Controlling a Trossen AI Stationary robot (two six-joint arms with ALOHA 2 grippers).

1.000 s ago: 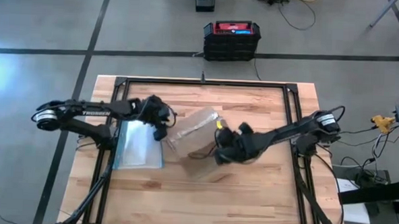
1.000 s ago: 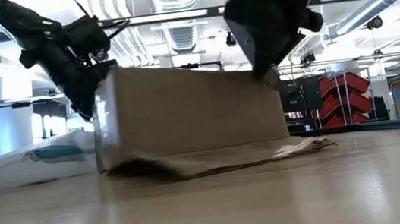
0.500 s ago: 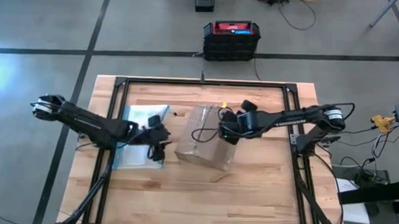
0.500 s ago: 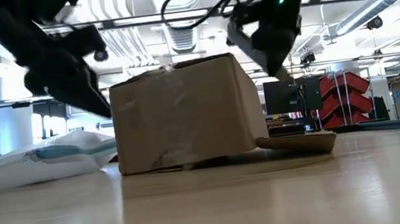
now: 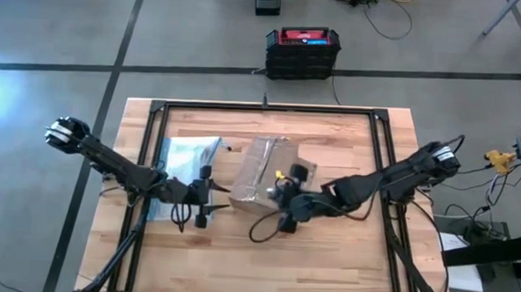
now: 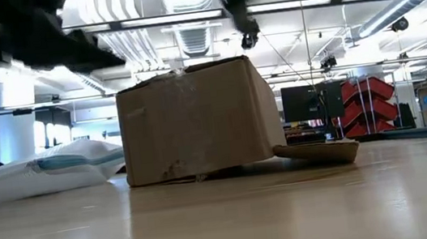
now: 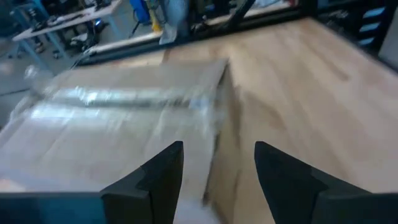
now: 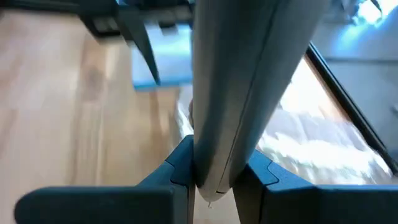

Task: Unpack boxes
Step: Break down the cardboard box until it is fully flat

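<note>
A brown cardboard box [image 5: 261, 171] with clear tape along its top [image 7: 124, 99] rests on its base mid-table. One flap [image 6: 319, 151] lies flat on the wood beside it. My left gripper [image 7: 217, 180] hovers open off the box's near-left side [image 5: 201, 201], touching nothing. My right gripper [image 5: 286, 216] hangs above the box's near-right corner, shut on a pale grey long thing [image 8: 249, 74]. What that thing is, I cannot tell. My right gripper pinches one end of the pale grey thing between its two fingers [image 8: 177, 165]. The thing runs back from the fingertips, toward my wrist, and is lifted clear of the table.
A clear plastic pouch with a blue edge [image 5: 185, 156] lies left of the box. Black frame rails [image 5: 156, 106] border the tabletop. A black-and-red case [image 5: 302, 51] stands on the floor beyond the far edge. Bare wood stretches along the table's near side.
The box has been turned about on the table and now rests still. My left gripper has drawn away from the box's far-left corner toward the table's near edge. My right gripper swung toward the far edge, then came back toward the near edge, and has risen.
</note>
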